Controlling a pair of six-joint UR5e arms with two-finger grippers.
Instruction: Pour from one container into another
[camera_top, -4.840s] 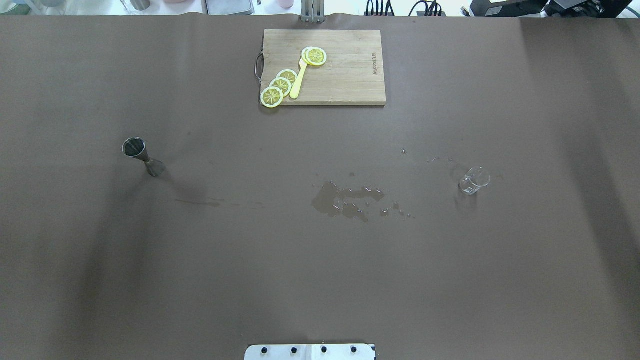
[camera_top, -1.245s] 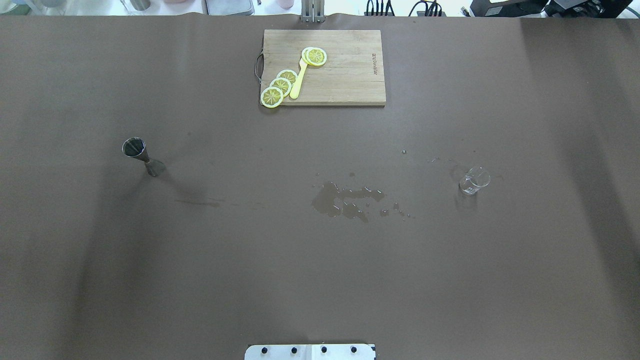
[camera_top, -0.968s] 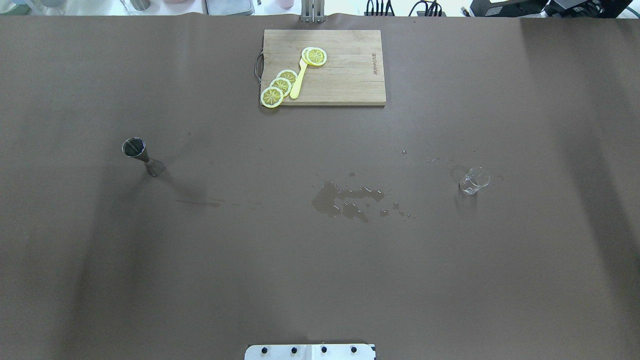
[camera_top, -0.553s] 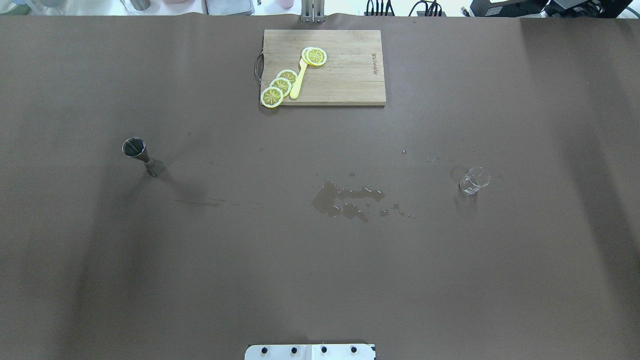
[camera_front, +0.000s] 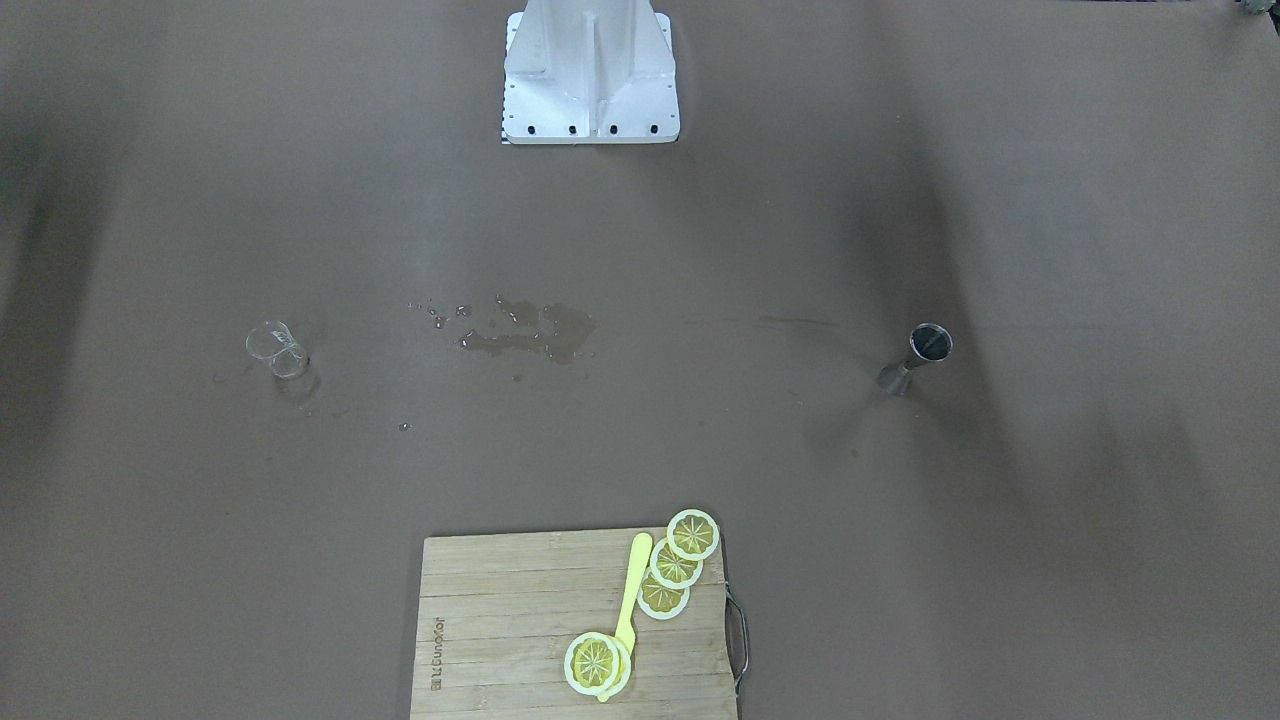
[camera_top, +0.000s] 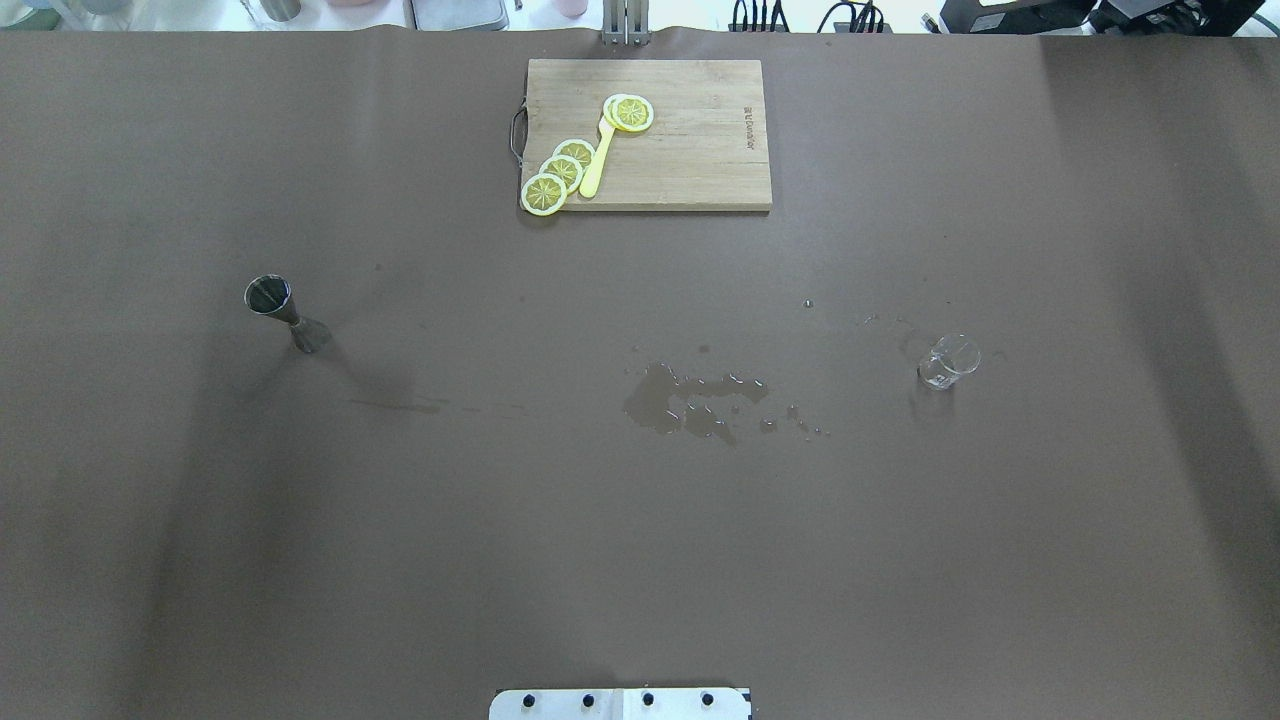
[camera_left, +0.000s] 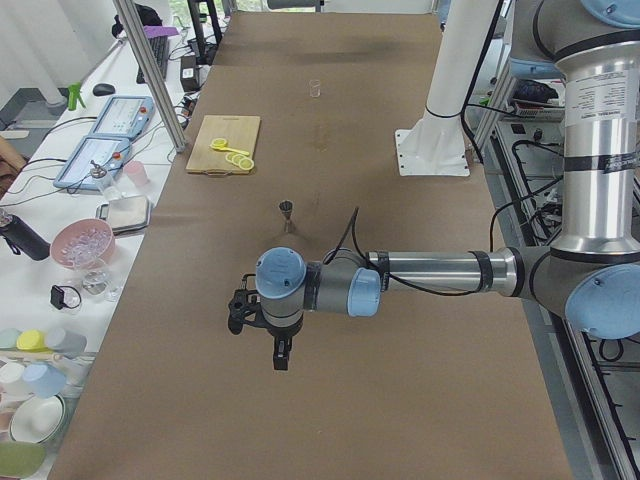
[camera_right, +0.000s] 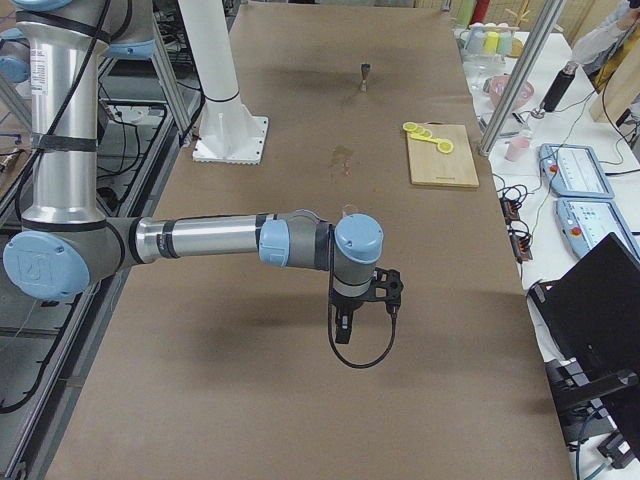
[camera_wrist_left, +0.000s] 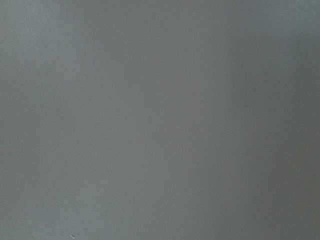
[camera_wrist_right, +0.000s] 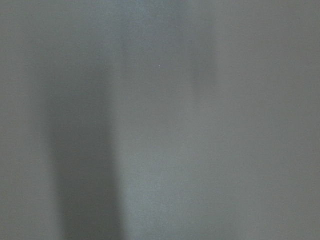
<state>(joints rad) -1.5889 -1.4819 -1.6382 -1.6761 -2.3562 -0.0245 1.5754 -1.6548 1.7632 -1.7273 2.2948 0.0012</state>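
A: Where do the two containers stand?

B: The metal measuring cup (camera_top: 285, 315) is upright toward the left end of the bench (camera_top: 640, 560), about midway between the robot's edge and the far edge. The small glass (camera_top: 948, 362) is upright toward the right end, on much the same line. They are well apart.

A: Anything between them?

B: A puddle (camera_top: 690, 400) lies near the middle of the bench, closer to the glass than to the measuring cup. Small drops trail off from it toward the glass.

A: Is either container full?

B: They are too small in the pictures to tell.

A: And the arms?

B: Neither touches a container. The left arm (camera_left: 430, 272) reaches out level above the left end of the bench with its wrist turned down, nearer the end edge than the measuring cup is. The right arm (camera_right: 200, 238) is held the same way above the right end.

A: Are the jaws open or closed?

B: I cannot tell for either the left jaws or the right jaws. They show only from the side, small and pointing down. Both wrist cameras give just a blur of brown surface.

A: What else is on the bench?

B: A chopping board (camera_top: 700, 170) sits at the middle of the far edge. Lemon slices (camera_top: 560, 172) and a yellow plastic tool (camera_top: 597, 165) lie on its left half. The robot's white base (camera_front: 590, 70) stands at the middle of the near edge.
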